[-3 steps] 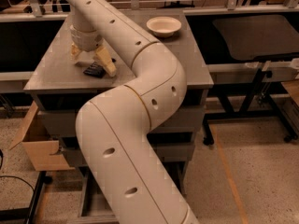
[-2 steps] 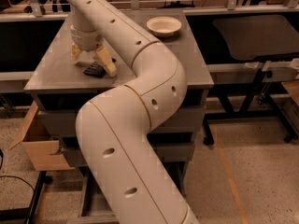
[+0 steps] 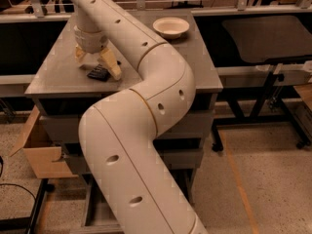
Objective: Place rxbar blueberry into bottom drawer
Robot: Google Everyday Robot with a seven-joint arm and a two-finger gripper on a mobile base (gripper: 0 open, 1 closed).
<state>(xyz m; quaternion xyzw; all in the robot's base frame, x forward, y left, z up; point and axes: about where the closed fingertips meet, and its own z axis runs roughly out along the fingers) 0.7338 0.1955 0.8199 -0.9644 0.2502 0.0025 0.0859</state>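
Arm (image 3: 141, 145) fills the near view, with a cardboard box (image 3: 36, 147) at left. Gripper (image 3: 96, 61) is low over the cabinet top (image 3: 53, 74), near-left part, jaws spread wide. rxbar blueberry (image 3: 98, 73) lies flat beneath them, against the right finger (image 3: 112, 65). Bowl (image 3: 170, 27) sits far right.

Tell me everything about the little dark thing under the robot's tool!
The rxbar blueberry is a small, flat bar in a dark, nearly black wrapper. It lies flat on the grey cabinet top, toward the front left. The tool hangs right above it, its pale fingers spread, one close beside the bar's right end. Whether that finger touches the bar cannot be told. The bar is not yet in any drawer.
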